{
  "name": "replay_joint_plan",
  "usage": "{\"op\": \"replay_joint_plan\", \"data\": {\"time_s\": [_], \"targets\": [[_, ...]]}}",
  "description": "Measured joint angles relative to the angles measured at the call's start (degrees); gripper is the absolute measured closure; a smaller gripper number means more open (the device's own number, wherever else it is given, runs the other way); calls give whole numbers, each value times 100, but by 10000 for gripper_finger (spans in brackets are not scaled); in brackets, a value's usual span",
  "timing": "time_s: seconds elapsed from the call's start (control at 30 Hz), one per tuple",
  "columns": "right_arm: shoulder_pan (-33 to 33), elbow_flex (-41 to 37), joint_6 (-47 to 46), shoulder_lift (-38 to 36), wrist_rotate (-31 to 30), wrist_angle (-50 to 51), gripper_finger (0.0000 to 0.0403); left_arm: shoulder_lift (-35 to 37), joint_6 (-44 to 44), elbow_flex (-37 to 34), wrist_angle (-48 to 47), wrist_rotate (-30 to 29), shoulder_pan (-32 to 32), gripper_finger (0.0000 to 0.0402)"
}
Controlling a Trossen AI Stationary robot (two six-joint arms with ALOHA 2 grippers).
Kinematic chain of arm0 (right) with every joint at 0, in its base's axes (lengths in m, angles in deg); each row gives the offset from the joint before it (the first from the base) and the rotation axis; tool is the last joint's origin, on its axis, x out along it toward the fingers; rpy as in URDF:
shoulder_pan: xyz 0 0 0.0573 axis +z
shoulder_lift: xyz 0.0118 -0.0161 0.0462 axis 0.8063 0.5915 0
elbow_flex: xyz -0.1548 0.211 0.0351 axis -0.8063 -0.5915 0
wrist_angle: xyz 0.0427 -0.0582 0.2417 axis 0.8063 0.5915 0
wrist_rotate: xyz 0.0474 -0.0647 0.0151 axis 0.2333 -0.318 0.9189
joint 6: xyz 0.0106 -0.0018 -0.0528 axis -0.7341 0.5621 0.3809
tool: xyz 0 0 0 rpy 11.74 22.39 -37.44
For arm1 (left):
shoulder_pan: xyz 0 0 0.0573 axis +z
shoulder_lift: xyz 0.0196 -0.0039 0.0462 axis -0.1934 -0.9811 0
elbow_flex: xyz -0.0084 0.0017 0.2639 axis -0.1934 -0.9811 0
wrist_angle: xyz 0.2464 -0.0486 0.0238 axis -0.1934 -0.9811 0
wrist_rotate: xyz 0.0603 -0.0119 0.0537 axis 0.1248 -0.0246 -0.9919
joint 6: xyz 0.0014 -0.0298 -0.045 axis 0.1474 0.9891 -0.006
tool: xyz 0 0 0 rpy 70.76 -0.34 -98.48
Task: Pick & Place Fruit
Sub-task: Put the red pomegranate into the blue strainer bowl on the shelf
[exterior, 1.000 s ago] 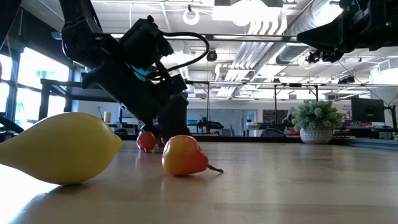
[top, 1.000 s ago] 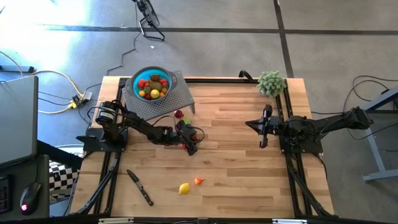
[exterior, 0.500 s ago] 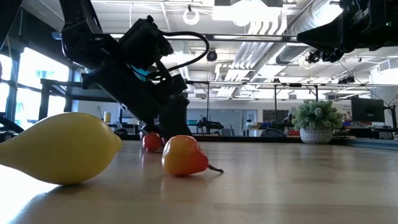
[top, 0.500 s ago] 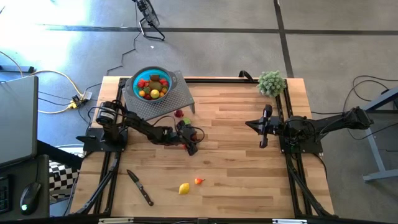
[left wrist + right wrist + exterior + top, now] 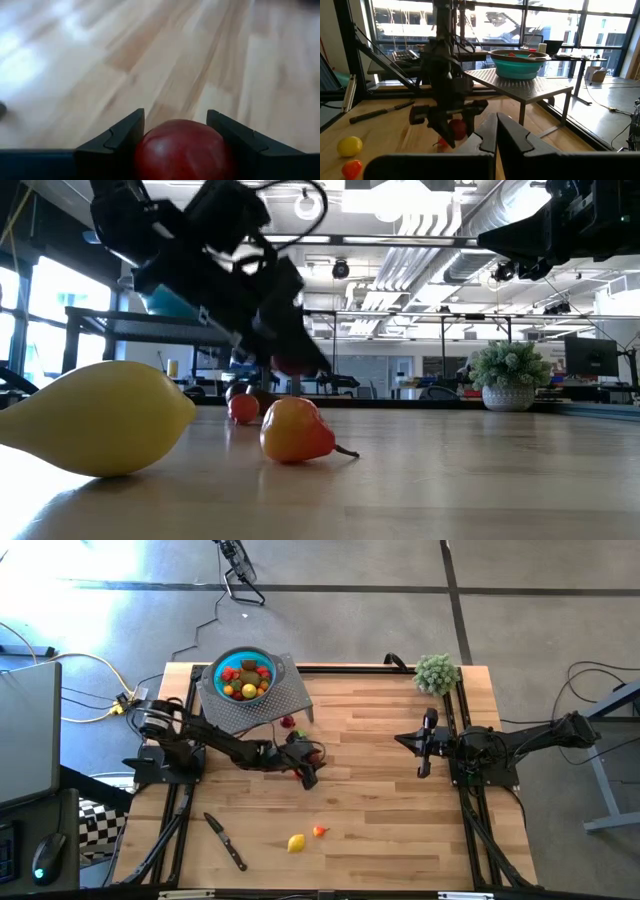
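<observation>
Left gripper (image 5: 176,134) clamped on a round dark red toy fruit (image 5: 182,150), raised above the wooden table (image 5: 380,790) near the centre-left, right gripper (image 5: 423,748) closed and empty at the right side, teal bowl (image 5: 241,678) of fruit on a perforated grey stand (image 5: 285,695)

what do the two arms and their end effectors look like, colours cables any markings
Both arms are black and jointed. The left arm has a black cable looping near its wrist. The left end effector has two dark, angular, stepped fingers; the right end effector looks the same. No markings show.
</observation>
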Motion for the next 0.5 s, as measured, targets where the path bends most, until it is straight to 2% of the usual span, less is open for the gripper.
{"op": "replay_joint_plan", "data": {"time_s": [0.5], "targets": [[0,0,0,2,0,35,400,2220,-883,4,-750,-105,2,199]]}}
